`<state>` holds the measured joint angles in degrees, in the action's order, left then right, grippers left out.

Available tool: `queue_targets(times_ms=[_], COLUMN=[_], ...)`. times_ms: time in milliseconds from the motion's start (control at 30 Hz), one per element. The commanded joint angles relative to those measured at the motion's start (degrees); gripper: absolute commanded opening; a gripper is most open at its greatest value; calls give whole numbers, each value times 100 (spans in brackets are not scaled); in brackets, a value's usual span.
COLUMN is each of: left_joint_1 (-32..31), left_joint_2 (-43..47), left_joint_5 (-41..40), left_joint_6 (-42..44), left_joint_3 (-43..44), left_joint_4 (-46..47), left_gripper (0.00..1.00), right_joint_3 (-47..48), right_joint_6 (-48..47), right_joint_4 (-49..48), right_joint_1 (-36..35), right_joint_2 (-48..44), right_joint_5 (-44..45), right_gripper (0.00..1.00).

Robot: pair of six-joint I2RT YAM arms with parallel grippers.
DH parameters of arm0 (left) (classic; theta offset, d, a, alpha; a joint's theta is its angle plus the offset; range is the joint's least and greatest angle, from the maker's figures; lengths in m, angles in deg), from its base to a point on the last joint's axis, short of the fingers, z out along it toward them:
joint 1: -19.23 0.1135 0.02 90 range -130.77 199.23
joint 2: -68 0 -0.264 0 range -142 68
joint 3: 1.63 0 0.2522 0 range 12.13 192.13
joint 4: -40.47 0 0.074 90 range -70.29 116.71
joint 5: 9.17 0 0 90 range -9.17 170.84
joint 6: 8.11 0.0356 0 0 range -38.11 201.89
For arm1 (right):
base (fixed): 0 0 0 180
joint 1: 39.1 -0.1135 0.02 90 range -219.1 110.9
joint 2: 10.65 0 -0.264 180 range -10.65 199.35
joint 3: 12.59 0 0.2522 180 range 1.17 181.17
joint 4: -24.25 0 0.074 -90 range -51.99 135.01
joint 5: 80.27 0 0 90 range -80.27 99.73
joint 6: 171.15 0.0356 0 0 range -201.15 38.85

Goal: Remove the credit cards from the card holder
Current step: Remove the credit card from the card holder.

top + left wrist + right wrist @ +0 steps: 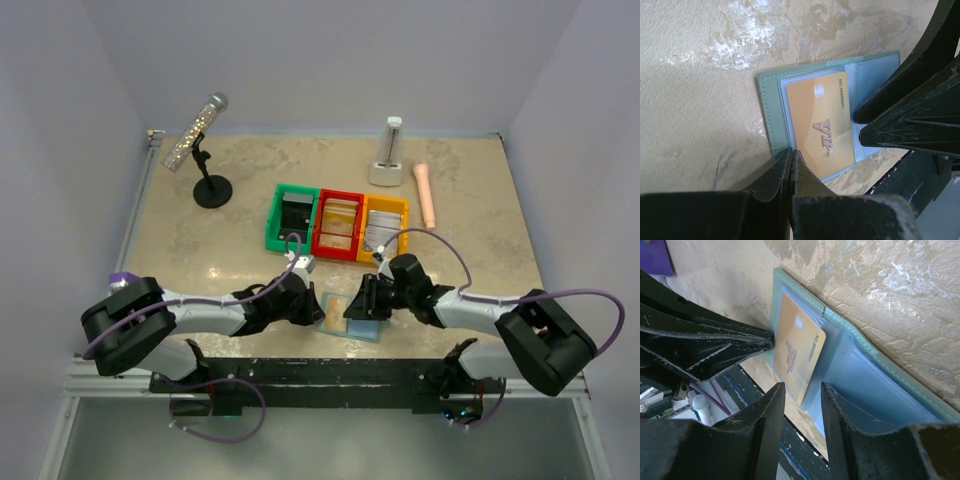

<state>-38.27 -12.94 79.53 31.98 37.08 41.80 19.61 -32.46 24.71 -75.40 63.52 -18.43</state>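
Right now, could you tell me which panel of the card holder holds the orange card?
The panel nearest the left gripper: the orange VIP card shows through its pocket, while the panel by the right gripper looks bare pale blue.

Two slim robot arms, a left arm (pixel 205 312) and a right arm (pixel 470 310), are each built from pale silver-grey link tubes joined by bulky, rounded black joint housings. A thin purple cable (pixel 428 233) runs along each arm, and the left arm carries a small white connector block (pixel 302 263) near its wrist. Both arms are bolted to a black metal base rail (pixel 330 372). Each ends in black wedge-shaped jaws, ribbed and scuffed with pale scratches.
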Motion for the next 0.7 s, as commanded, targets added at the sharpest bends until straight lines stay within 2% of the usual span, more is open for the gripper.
queue_targets(times_ms=[0, 667], left_joint_1=[28, 28], left_joint_2=[-149, -316], left_joint_5=[-28, 7], left_joint_6=[52, -124], left_joint_3=[124, -236], left_joint_4=[125, 415], left_gripper=[0, 0], right_joint_3=[187, 143], right_joint_6=[27, 150], right_joint_4=[-217, -428], right_joint_1=[35, 35], right_joint_2=[124, 107], right_joint_5=[-207, -216], right_gripper=[40, 41])
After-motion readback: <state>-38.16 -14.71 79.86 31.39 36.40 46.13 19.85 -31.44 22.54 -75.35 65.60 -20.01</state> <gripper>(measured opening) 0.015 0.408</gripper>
